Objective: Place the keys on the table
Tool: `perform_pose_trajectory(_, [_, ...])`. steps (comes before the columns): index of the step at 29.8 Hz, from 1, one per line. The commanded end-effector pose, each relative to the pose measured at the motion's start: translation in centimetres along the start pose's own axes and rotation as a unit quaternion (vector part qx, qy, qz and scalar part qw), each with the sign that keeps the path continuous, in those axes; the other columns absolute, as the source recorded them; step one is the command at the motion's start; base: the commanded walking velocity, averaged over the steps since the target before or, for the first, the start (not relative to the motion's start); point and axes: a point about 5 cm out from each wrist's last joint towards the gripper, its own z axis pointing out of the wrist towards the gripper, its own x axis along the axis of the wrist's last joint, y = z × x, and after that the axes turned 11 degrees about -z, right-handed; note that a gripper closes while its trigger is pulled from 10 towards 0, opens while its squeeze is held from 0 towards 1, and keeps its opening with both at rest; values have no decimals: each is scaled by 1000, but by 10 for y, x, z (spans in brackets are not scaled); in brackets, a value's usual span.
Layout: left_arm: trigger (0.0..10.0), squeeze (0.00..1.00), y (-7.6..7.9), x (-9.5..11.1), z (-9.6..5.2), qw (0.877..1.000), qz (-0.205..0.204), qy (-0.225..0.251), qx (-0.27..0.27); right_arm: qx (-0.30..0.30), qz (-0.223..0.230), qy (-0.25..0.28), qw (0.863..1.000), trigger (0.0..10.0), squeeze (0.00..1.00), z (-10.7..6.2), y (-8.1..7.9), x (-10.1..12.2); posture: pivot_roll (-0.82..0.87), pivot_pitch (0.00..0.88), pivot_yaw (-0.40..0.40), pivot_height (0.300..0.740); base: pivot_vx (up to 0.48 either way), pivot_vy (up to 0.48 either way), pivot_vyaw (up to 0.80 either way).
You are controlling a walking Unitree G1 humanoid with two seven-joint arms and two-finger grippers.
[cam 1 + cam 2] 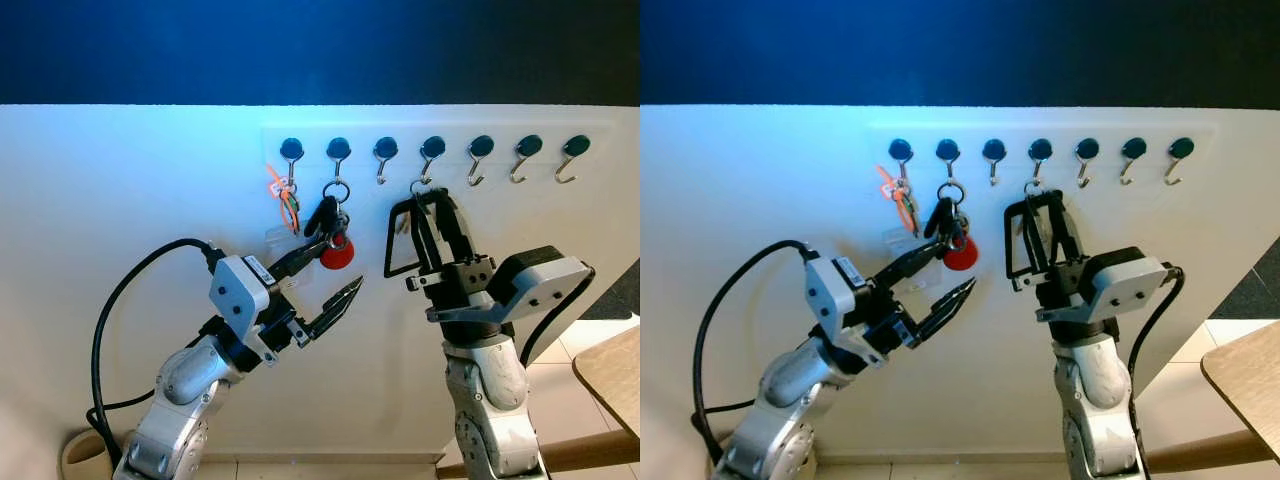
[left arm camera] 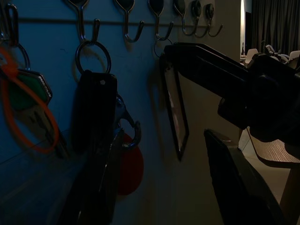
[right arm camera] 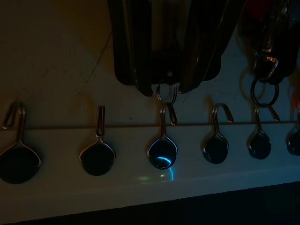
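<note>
Home entryway: key hooks on white wall.

Eye views sharp, cool blue cast on wall; wrist views dim, foreground blurred.

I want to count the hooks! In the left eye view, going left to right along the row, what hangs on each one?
Orange tag keys → black fob with red tag → bare hook → ring by the right tool → three bare hooks.
</note>
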Motion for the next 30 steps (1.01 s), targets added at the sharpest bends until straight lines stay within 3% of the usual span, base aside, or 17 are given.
perform_pose_trajectory(1, [10000, 0, 4, 0, 1, 1000, -1, -5, -9, -5, -5, 0, 1000, 10000, 0, 0, 2, 2, 34, 77, 5, 740, 0, 0, 0])
perform_pose_trajectory(20, [10000, 0, 6, -2, 1, 1000, -5, -10, -15, -11, -11, -16, 1000, 10000, 0, -11, 1, 0, 28, 91, 15, 740, 0, 0, 0])
perform_pose_trajectory(30, [10000, 0, 7, 1, 3, 1000, -5, -4, -20, -14, -10, 0, 1000, 10000, 0, -2, 2, 3, 29, 86, 15, 740, 0, 0, 0])
